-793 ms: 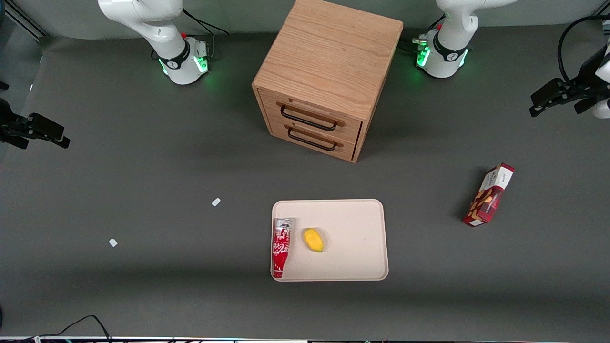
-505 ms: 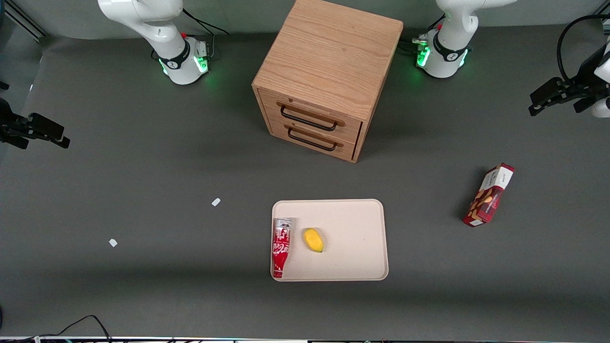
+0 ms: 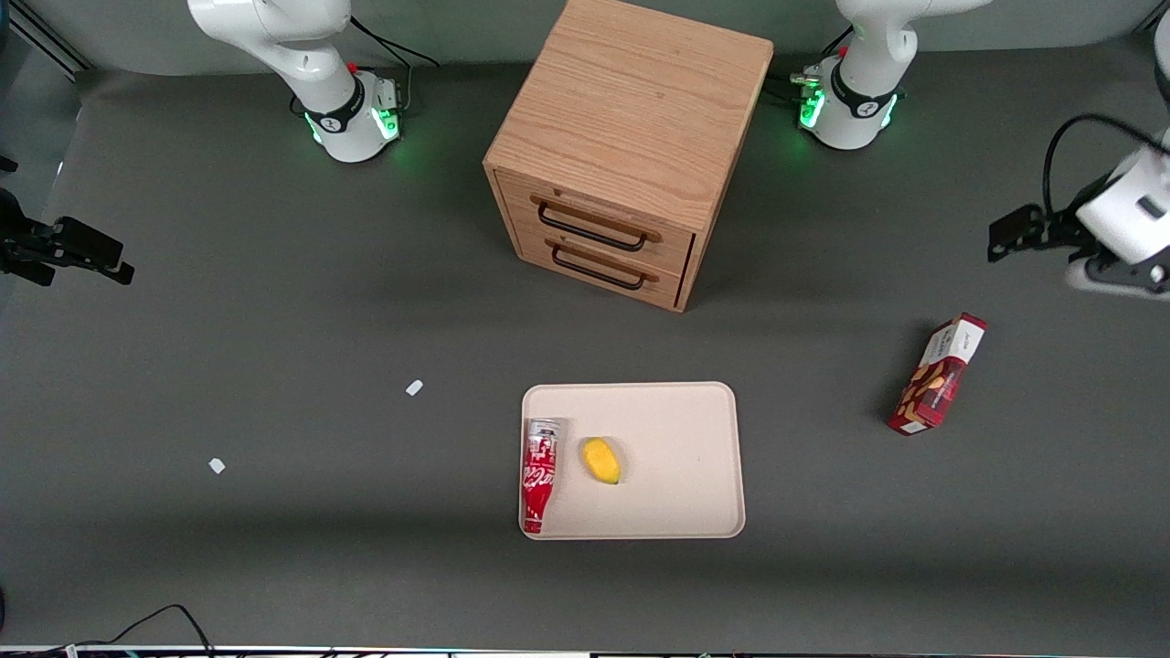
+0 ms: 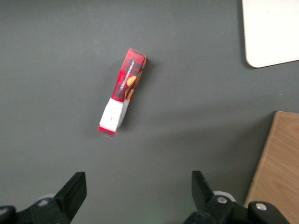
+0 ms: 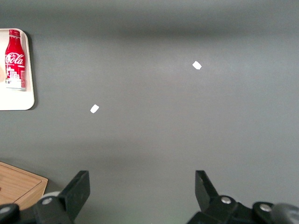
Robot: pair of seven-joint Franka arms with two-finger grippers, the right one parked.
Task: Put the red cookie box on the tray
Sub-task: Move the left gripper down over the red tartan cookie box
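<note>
Tray (image 3: 676, 457): beige, flat on the grey table, nearest the front camera; holds two items.
Soda bottle (image 3: 539, 473): red, lying along the tray's rim toward the parked arm's end; "Coca-Cola" script legible in the right wrist view.
Yellow fruit (image 3: 601, 460): on the tray, just beside the bottle, not touching it.
Red cookie box (image 3: 937, 374): on the table, off the tray, well apart toward the working arm's end; white end panel bears small print, unreadable.
Gripper (image 3: 1015, 236): above the table, farther from the camera than the box, clear of it; fingers (image 4: 74, 189) spread wide, holding nothing.
Wooden drawer cabinet (image 3: 622, 155): farthest; two drawers, both closed.
</note>
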